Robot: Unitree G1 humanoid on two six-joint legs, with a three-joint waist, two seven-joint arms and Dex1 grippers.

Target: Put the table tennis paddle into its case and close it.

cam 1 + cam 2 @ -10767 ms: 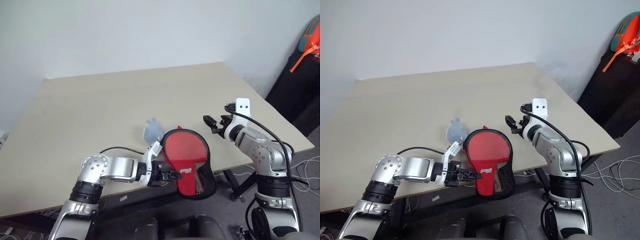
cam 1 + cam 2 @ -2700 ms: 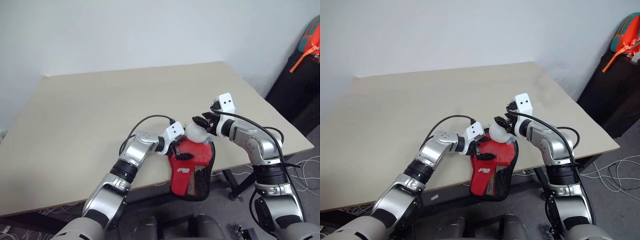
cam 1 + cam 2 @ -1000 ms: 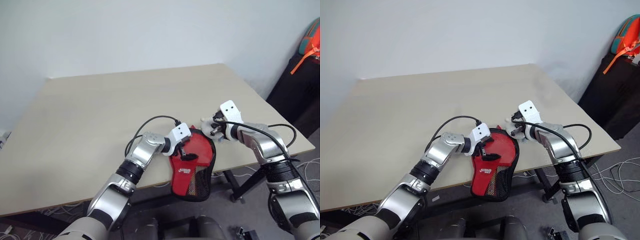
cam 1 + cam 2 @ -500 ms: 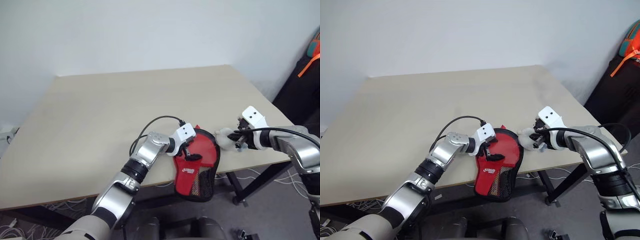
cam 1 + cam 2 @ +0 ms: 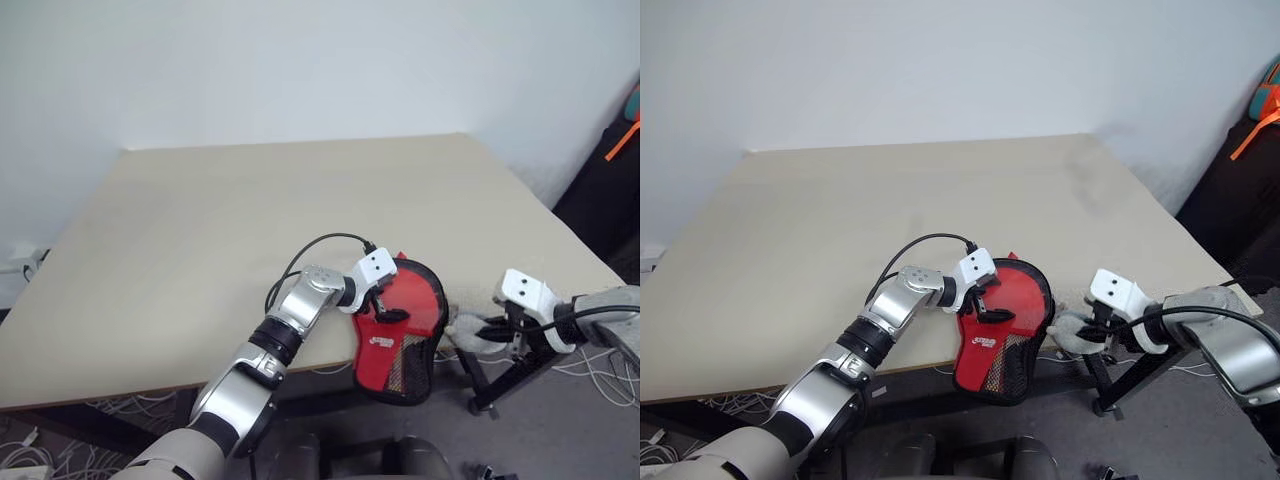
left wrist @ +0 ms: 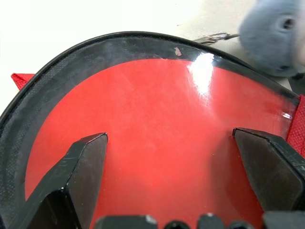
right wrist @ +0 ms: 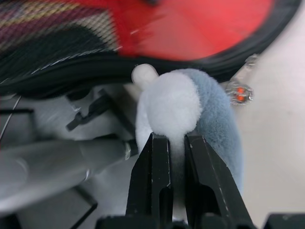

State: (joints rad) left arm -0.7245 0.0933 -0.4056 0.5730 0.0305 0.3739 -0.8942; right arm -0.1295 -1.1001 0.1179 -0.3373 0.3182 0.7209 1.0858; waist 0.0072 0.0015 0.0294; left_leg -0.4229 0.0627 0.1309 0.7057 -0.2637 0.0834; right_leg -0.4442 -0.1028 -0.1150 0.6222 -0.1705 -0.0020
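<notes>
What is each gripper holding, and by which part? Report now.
The right gripper is shut on the fluffy grey-and-white charm, pinching its white part. The left gripper holds nothing; its jaws stand open over the red case.

The left arm reaches forward and bends inward at the elbow, its silver forearm ending in a white wrist block. The left gripper (image 5: 385, 305) points downward toward the robot's right, jaws spread wide over the red paddle-shaped fabric case (image 5: 415, 300). The right arm is drawn back and low, just off the near edge of the worktop (image 5: 250, 220) to the right of the case. The right gripper (image 5: 1092, 332) has its jaws pinched tight on a small grey-and-white plush toy (image 7: 190, 107).
</notes>
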